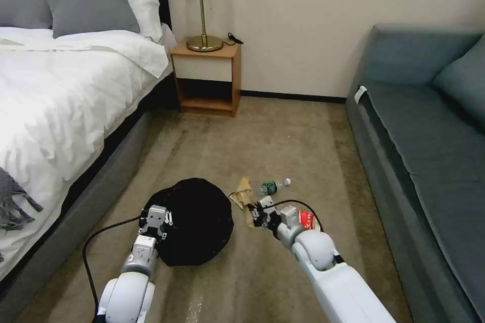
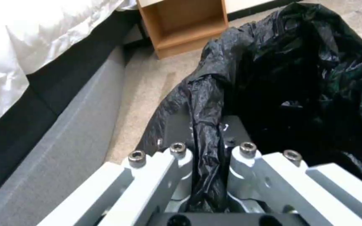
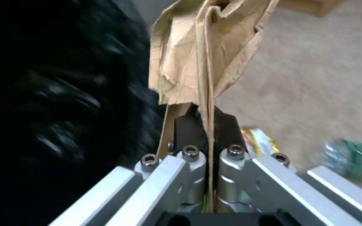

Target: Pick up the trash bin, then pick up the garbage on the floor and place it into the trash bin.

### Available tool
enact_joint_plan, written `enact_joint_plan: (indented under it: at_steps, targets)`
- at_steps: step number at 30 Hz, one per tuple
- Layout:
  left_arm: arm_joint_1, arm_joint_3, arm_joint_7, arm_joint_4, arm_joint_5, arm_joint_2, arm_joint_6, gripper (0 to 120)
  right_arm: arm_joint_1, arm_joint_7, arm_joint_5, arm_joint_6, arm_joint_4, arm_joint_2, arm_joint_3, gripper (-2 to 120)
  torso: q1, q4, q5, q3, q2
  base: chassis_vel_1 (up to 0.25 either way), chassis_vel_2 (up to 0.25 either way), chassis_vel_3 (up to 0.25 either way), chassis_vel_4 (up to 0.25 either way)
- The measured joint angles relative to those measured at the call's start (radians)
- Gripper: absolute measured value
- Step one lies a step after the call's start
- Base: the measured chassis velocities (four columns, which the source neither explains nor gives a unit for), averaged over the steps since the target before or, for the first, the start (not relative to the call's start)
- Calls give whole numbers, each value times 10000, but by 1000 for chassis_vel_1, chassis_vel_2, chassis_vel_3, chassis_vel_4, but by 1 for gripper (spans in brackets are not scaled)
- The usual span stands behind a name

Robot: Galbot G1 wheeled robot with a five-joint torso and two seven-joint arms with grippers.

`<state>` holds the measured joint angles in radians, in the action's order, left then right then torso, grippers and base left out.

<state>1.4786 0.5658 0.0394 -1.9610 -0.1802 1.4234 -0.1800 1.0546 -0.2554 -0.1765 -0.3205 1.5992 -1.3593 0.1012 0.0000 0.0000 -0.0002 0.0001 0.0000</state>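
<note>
The trash bin (image 1: 197,222), lined with a crinkly black bag, is held low over the carpet floor (image 1: 283,136). My left gripper (image 1: 155,218) is shut on its rim; the left wrist view shows the bag (image 2: 298,78) pinched in the left gripper (image 2: 206,125). Just right of the bin, my right gripper (image 1: 258,213) is shut on the tan crumpled paper (image 1: 244,194). That paper (image 3: 202,56) stands up from the right gripper (image 3: 204,122) beside the bin (image 3: 42,110). On the floor lie the clear green-label bottle (image 1: 273,186) (image 3: 353,158), a red-and-white wrapper (image 1: 307,219) and a yellow wrapper (image 3: 260,144).
A bed (image 1: 60,91) with a grey base runs along the left. A wooden nightstand (image 1: 207,75) with a lamp stands at the back wall. A blue-grey sofa (image 1: 424,126) lines the right side. Open carpet lies between them.
</note>
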Motion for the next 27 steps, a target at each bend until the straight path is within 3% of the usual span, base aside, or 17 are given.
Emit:
enact_joint_plan:
  at_steps: [14, 27]
  targets:
    - [-94, 38, -4, -59, 71, 59, -27, 5, 517, 20, -236, 47, 921, -610, -927, 0, 0, 0, 1, -1, 0, 0, 0, 0, 0]
    - [90, -159, -3, -290, -36, 229, -36, 5, 350, 430, 105, 137, -243, -967, -1152, 3, 0, -1, 1, -1, 0, 0, 0, 0, 0]
